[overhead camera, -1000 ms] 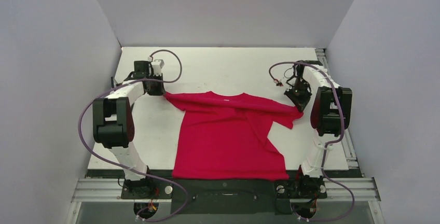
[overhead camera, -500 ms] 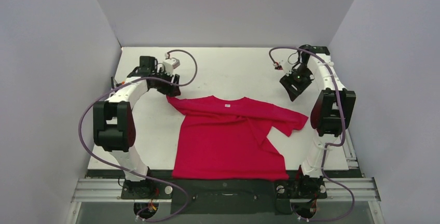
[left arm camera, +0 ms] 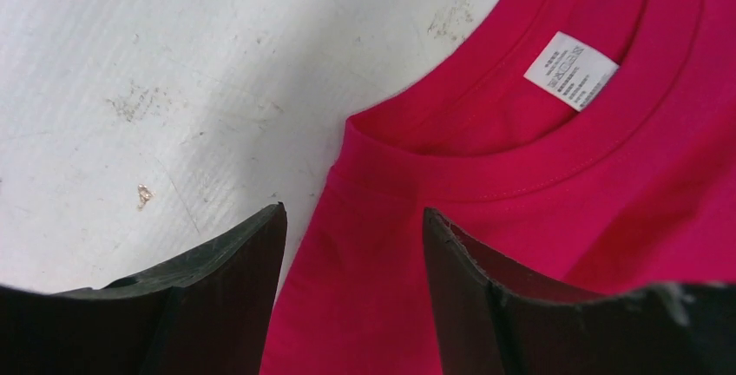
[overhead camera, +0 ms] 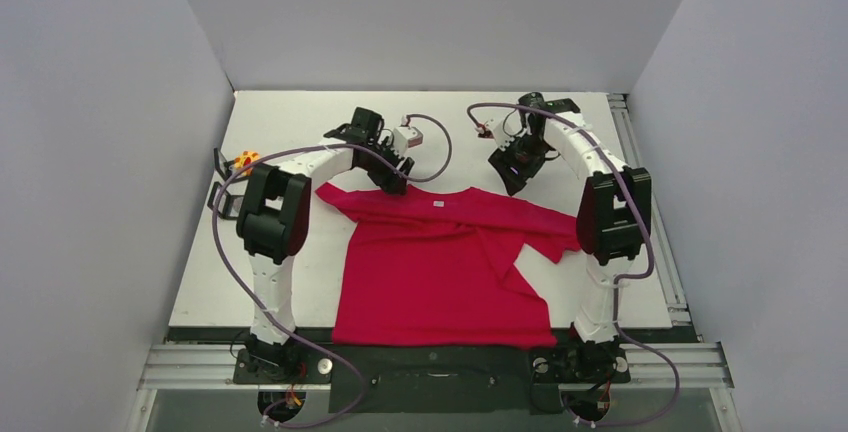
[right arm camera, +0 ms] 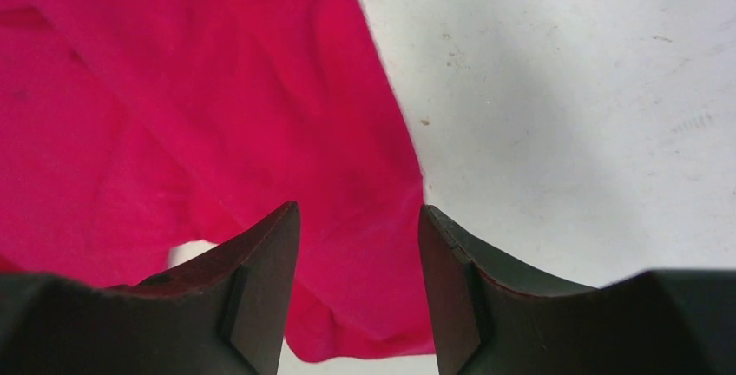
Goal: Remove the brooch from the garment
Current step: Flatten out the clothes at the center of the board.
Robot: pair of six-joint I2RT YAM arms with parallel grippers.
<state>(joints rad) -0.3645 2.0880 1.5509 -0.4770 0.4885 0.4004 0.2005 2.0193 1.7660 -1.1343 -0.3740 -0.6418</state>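
The garment (overhead camera: 440,262), a bright red T-shirt, lies flat on the white table with its white label (overhead camera: 437,204) at the neckline. My left gripper (overhead camera: 395,180) hovers open over its left shoulder, beside the collar (left arm camera: 486,145), with cloth and bare table below the jaws (left arm camera: 354,210). My right gripper (overhead camera: 510,177) hangs open above the right shoulder and the folded sleeve (right arm camera: 364,305), holding nothing (right arm camera: 358,207). A small orange and yellow piece (overhead camera: 243,160), seemingly the brooch, rests on the bare table at the far left, apart from the garment.
A black clip-like part (overhead camera: 220,167) sits next to the orange piece by the left wall. Grey walls close the table on three sides. The shirt's right sleeve (overhead camera: 545,237) is folded over itself. The table (overhead camera: 300,252) shows white to the left of the shirt.
Both grippers let go of the shirt's sleeves, opened, and swung inward toward the collar. The shirt settled flat. The left arm's move uncovered the orange piece.
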